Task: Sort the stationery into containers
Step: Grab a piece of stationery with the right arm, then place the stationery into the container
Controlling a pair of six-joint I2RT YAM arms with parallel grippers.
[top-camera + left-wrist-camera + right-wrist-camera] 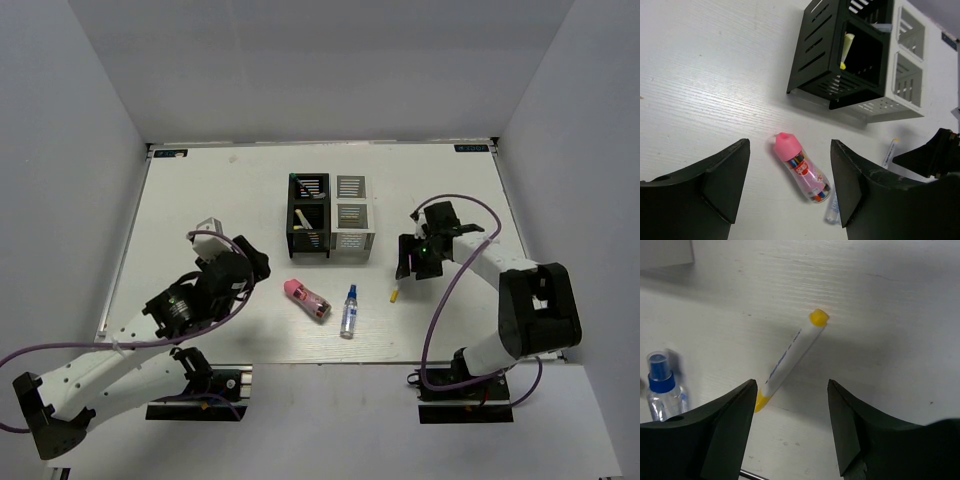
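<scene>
The table (pixel 200 200) is a plain white board with faint grain, boxed in by pale grey walls (pixel 330 60) at the back and on both sides. Two arms stand at its near edge.

Four containers (pixel 330 212) sit in a tight square near the middle: two black cups (pixel 308 230) on the left and two white cups (pixel 352 232) on the right. A pale pen with a yellow tip leans inside the nearer black one.

Three things lie loose in front of them. There is one pink-capped cylinder (pixel 308 299), one blue-capped bottle (pixel 349 311) just beside it, and one white pen (pixel 395 294) with yellow ends.

The left hand (pixel 788 145) hangs to the left of the cylinder, fingers wide, holding nothing. The right hand (pixel 791 385) is low over the white pen, fingers spread apart on either side of it; the pen lies flat on the table.
</scene>
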